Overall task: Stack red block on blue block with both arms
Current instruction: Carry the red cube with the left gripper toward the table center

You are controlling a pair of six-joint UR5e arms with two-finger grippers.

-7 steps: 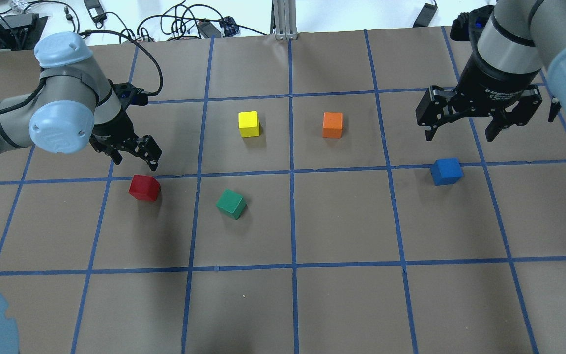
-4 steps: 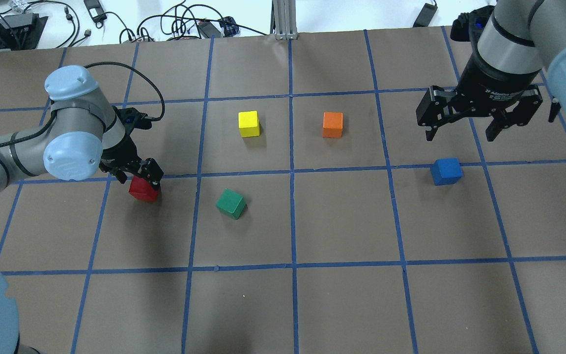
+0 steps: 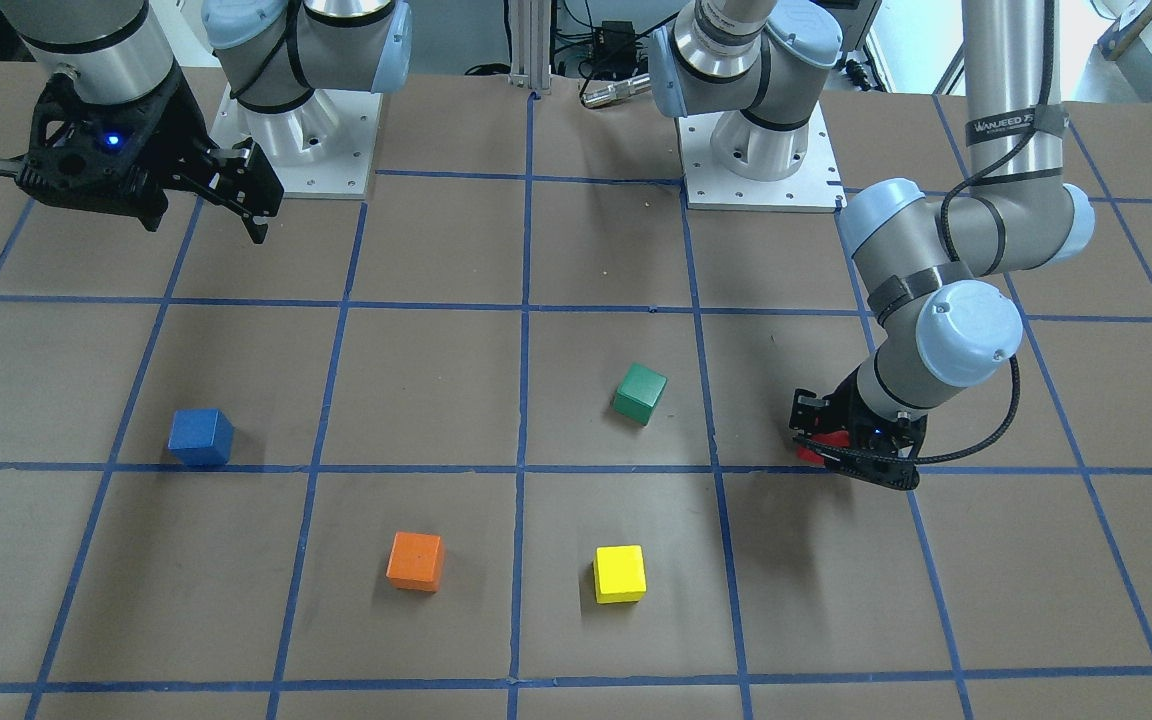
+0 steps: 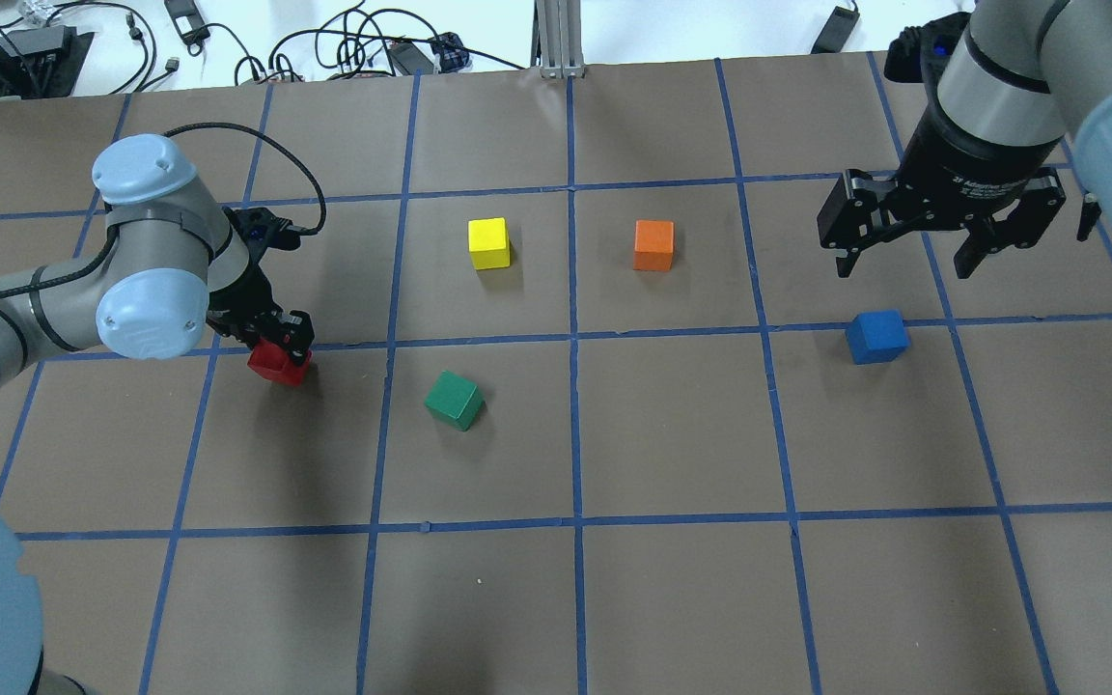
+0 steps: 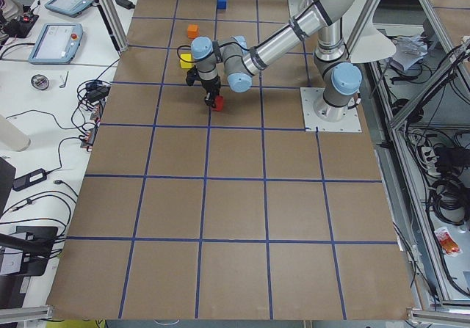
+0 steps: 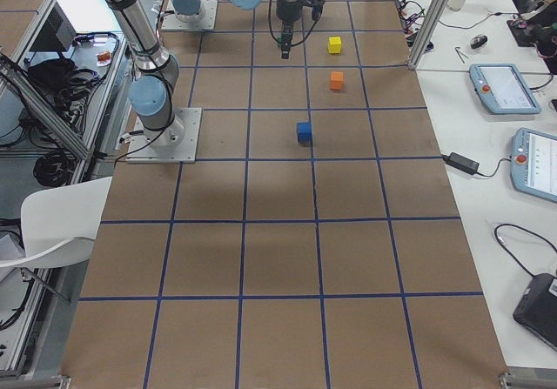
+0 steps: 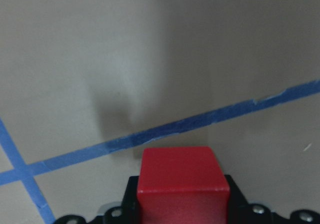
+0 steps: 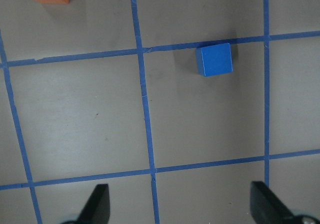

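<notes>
- Nearest to me in the overhead view, the table (image 4: 672, 598) is brown paper crossed by a blue tape grid (image 4: 575, 434).
- The green block (image 4: 454, 400) sits left of centre, turned at an angle to the grid, touching nothing.
- At left of middle, the left gripper (image 4: 274, 346) is down low, and I read it as clenched on the red block (image 4: 278, 367). Its wrist camera shows the cube (image 7: 182, 184) filling the gap between the black jaws.
- The red block lies just under a horizontal tape line in the picture. I cannot tell whether it is off the paper.
- At right of middle, the blue block (image 4: 876, 336) rests alone, just below the same tape line and well apart from the red one.
- Above it in the frame, the right gripper (image 4: 903, 268) hangs released. Its wrist view shows the fingertips (image 8: 100, 199) spread wide, with the blue block (image 8: 215, 59) in the upper middle.
- Further up sit the orange block (image 4: 653, 245) and the yellow block (image 4: 488, 243), each alone in its square.
- At the top edge, cables (image 4: 363, 48) lie beyond the table.
</notes>
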